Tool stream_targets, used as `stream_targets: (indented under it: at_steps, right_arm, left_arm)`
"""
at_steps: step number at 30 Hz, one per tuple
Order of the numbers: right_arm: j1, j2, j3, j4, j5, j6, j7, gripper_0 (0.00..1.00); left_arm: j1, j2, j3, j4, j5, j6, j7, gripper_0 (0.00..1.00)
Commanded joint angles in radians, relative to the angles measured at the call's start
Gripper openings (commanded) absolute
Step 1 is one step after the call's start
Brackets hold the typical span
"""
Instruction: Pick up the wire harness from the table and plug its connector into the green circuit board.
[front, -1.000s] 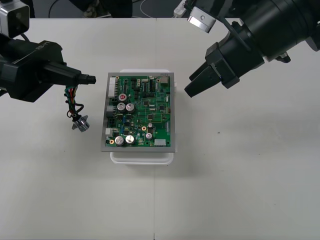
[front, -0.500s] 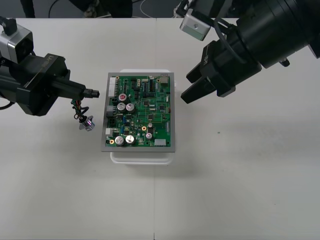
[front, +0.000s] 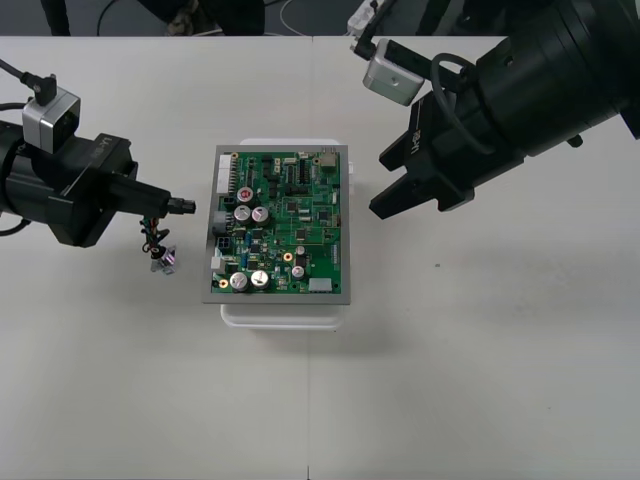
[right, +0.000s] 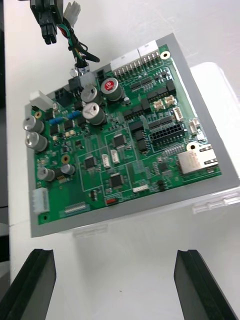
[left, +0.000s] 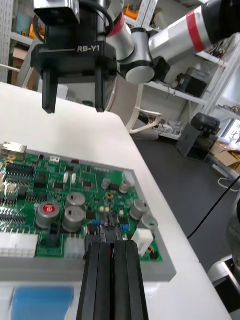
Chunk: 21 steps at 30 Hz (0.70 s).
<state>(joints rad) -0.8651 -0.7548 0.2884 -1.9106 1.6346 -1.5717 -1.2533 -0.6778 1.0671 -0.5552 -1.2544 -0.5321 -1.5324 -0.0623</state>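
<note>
The left hand (front: 178, 205) is clenched on the top end of the wire harness (front: 152, 237), with its black fingers (left: 97, 280) pressed together and pointing toward the left edge of the green circuit board (front: 290, 230). A small dark plug (front: 184, 207) sticks out at the fingertips, just short of the board and not inserted in it. From the grip the thin wires hang down beneath the hand, ending in the round metal socket (front: 163, 262), which dangles beside the board's left edge without touching it. Whether the socket touches the worktop (front: 470, 380) cannot be told.

The board sits on a white base (front: 285, 316) in the middle of the worktop. The right hand (front: 390, 197) hovers off the board's far right corner with its fingers (right: 30, 285) spread wide apart, grasping nothing. In the left wrist view its black body reads "RB-Y1" in white letters.
</note>
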Motion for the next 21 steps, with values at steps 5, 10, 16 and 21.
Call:
stream_targets:
  at_steps: [5,10,16,21]
  right_arm:
    - [0.005,0.046,-0.043,-0.103,0.139,0.001,0.034,0.69]
    - [0.003,0.058,-0.044,-0.116,0.157,0.001,0.061,0.69]
    - [0.003,0.086,-0.068,-0.14,0.188,0.001,0.098,0.69]
    - [0.011,0.1,-0.069,-0.18,0.217,0.001,0.097,0.69]
  left_arm:
    - [0.004,0.047,-0.075,0.049,0.0,-0.038,-0.226,0.0]
    - [0.004,0.047,-0.103,0.073,0.003,-0.038,-0.286,0.0]
    - [0.004,0.047,-0.14,0.093,0.021,-0.038,-0.327,0.0]
    - [0.004,0.045,-0.143,0.116,0.029,-0.038,-0.34,0.0]
